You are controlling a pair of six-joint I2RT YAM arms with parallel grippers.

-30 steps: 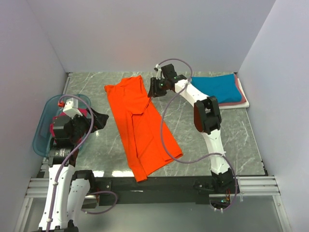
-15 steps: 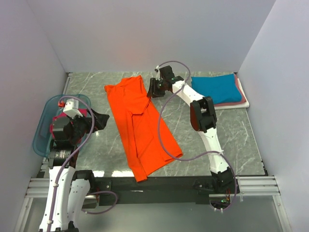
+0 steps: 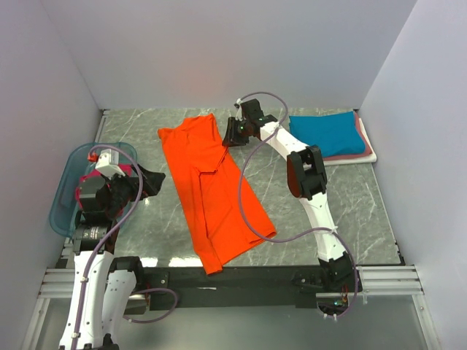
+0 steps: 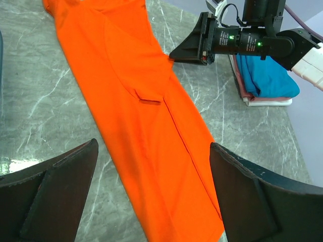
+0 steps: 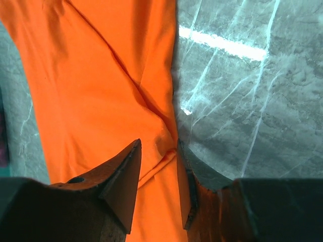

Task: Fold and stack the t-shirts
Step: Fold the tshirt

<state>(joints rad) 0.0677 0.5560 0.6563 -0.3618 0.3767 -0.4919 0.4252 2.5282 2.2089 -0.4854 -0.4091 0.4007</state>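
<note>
Marble table: right gripper straddles the edge of the orange t-shirt, grip unclear. Left gripper gapes wide. Best to pinch deeply before lifting.

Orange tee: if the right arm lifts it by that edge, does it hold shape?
Probably not: the orange tee lies limp with creases and folded-in sides, so it should drape and may unfold. Likely light: thin cloth puckers between the right end effector's open fingers. Pushed, it would probably bunch like that pucker rather than slide.
</note>
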